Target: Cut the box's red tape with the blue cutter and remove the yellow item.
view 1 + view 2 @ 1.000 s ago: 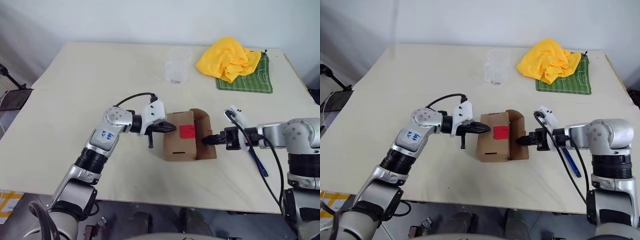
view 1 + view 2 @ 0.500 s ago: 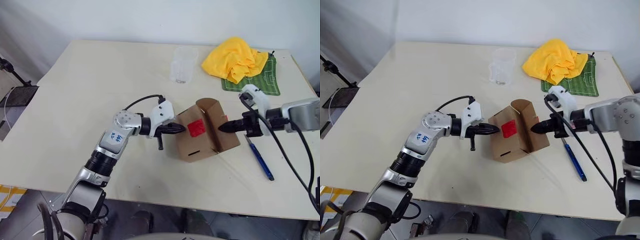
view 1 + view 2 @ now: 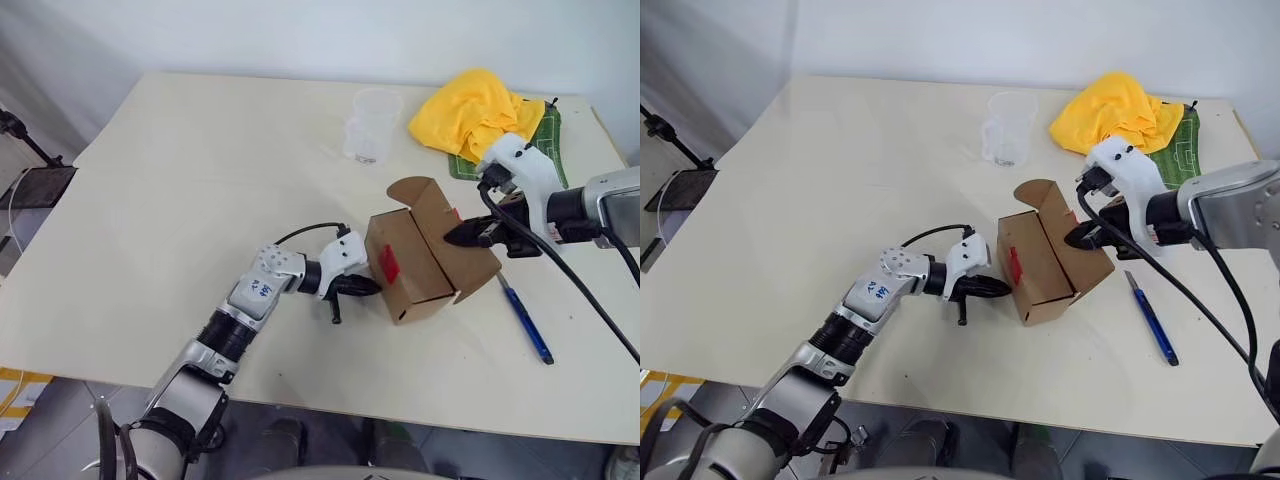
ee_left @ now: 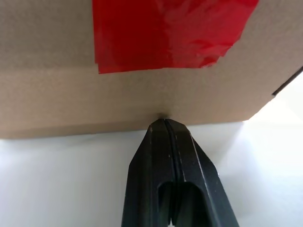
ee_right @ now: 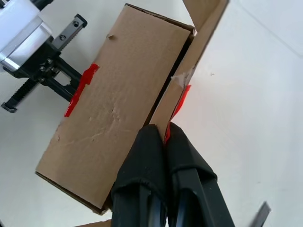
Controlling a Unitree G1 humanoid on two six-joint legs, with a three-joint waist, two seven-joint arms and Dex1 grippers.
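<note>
The brown box [image 3: 415, 272] is tilted, its right end raised, with one end flap [image 3: 420, 195] standing open. My right gripper [image 3: 457, 237] is shut on the flap's edge [image 5: 163, 106], where a torn strip of red tape [image 5: 182, 99] clings. My left gripper [image 3: 372, 288] is shut with nothing in it. Its tip presses the box's left face near the lower edge [image 4: 163, 124], just under the red tape [image 4: 170, 33]. The blue cutter [image 3: 525, 320] lies on the table to the right of the box, away from both grippers. The yellow item is hidden.
A clear plastic cup [image 3: 372, 125] stands behind the box. A crumpled yellow cloth [image 3: 475, 105] lies on a green mat [image 3: 545, 135] at the table's far right corner. The beige table [image 3: 180, 180] stretches out to the left.
My right gripper has risen with the flap, tipping the box up on its lower left edge. My left gripper has moved down and right, staying against the box's taped face.
</note>
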